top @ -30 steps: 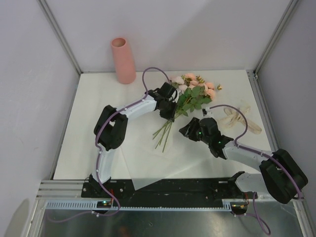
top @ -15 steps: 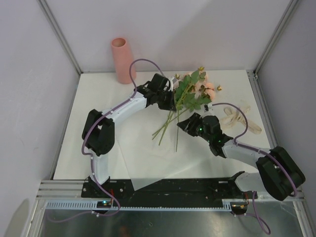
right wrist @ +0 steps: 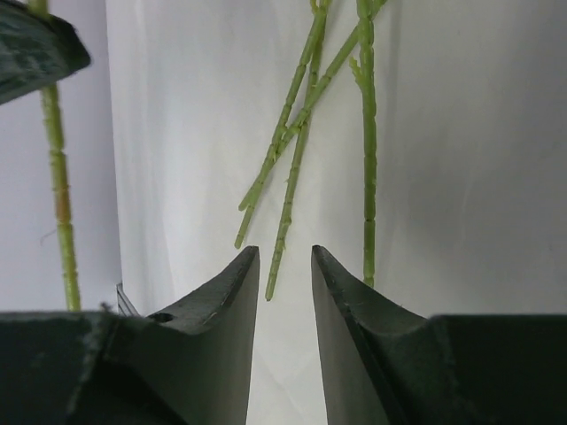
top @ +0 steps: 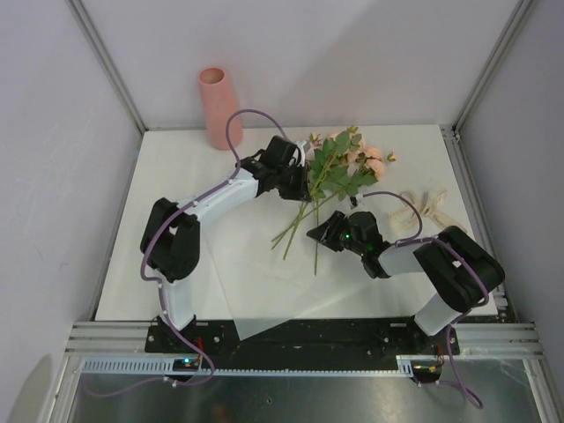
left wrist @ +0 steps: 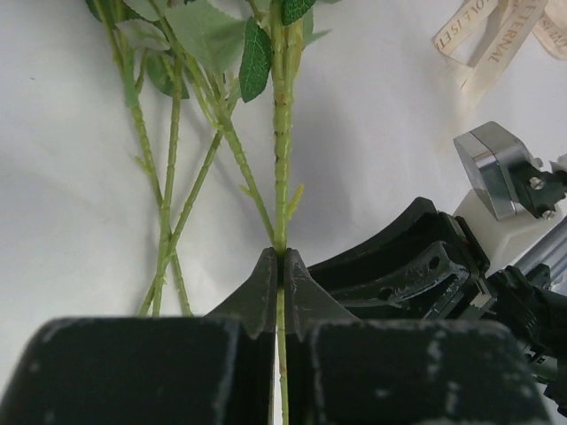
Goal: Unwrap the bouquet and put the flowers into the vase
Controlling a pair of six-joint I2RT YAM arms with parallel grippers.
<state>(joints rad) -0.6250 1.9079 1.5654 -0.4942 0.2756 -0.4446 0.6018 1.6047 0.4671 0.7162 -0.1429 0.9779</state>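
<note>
Over the last second the left arm has lifted a flower almost straight up. The right arm has folded in, bringing its fingers to the left, close by the cut ends, with the gap between them narrower than before.

The left fingers (left wrist: 266,282) are pressed together on a single green stem (left wrist: 282,150). It runs straight through them, leaves beyond the tips and the bare end trailing behind. The other stems splay off to one side in the left wrist view, outside the grip, and I cannot tell whether they rest on the tabletop (top: 176,220) or hang from the bunch.

The right fingers (right wrist: 246,270) stand slightly apart with nothing between them. Loose stem ends lie just ahead, pointing roughly along the line of the fingers.

The vase (top: 220,107) stands upright at the far left corner, well apart from the flowers, to the left of and behind the left fingers. The left arm is clearly the nearer one. The stems lie slanted, heads toward the far right and cut ends toward the near edge, so I judge the held stem must be turned cut end down before it can enter the narrow mouth. The ribbon (top: 425,208) lies discarded to the right.
</note>
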